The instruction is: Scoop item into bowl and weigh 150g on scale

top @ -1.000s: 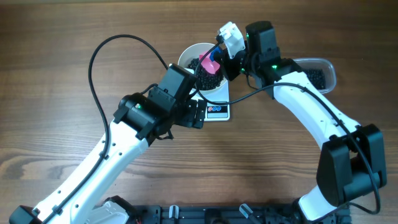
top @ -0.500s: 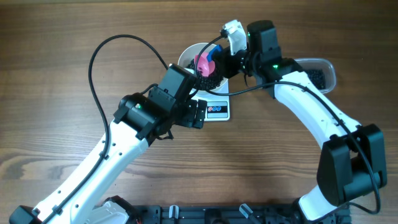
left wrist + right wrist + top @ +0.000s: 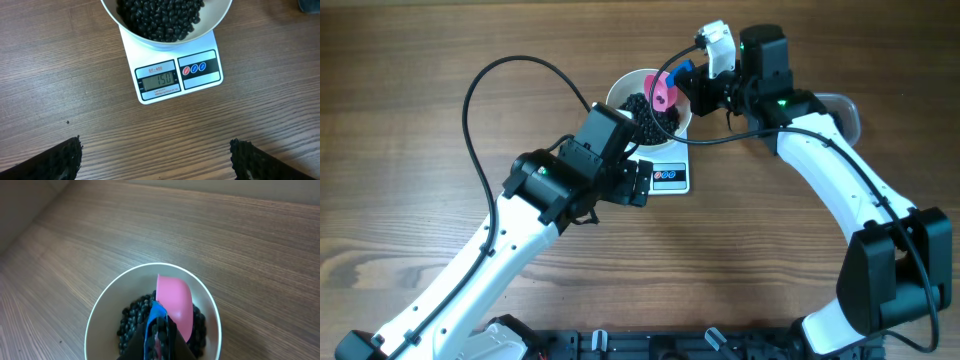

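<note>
Scale (image 3: 178, 75) part-hidden under bowl (image 3: 617, 92) (scoop (image 3: 175, 302) handle mostly covered).

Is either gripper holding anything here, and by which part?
The right gripper holds the pink scoop by its blue handle, above the bowl. The left gripper is open and holds nothing.

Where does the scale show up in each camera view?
Overhead: scale just above centre, its front edge showing below the bowl.
Left wrist: scale upper centre, display readable.
Right wrist: not in it.
Shared landmark: the white bowl of black beans, seen in all three.
</note>
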Robot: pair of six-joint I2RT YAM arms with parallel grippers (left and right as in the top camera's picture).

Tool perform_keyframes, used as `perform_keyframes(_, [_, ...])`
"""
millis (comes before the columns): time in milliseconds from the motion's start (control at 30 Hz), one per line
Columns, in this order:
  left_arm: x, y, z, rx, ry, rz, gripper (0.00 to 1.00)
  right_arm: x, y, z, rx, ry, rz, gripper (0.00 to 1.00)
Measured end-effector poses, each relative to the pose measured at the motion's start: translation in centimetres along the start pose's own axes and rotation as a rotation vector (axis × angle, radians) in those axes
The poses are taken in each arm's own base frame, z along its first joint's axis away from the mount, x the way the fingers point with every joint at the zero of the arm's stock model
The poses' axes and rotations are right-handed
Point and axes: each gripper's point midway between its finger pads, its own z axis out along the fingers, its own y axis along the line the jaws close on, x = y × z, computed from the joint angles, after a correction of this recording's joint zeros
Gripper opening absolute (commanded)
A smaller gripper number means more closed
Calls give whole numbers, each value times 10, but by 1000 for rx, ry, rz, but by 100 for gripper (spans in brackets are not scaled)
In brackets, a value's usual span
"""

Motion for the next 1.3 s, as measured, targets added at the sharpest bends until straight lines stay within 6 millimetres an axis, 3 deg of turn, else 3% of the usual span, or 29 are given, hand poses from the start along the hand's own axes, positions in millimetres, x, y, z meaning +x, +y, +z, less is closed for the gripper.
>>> perform_keyframes(100, [0,0,0,0,0,0,100,-5,3,-3,-4,-15,7,4])
perform_keyframes(300, [0,0,0,0,0,0,100,-33,15,-24,-13,-105,-23,4])
perform_keyframes(700, [0,0,0,0,0,0,100,-35,11,-26,-7,-116,-1,4])
perform_keyframes(867, [0,0,0,0,0,0,100,-43,-16,-40,10,-148,68,4])
perform_keyframes(1033, [0,0,0,0,0,0,100,-57,-52,-70,42,-215,163,4])
perform_keyframes(1167, [0,0,0,0,0,0,100,-66,-103,-117,143,-297,244,4])
perform_keyframes(1300, [0,0,0,0,0,0,100,-62,-150,-169,251,-351,321,4])
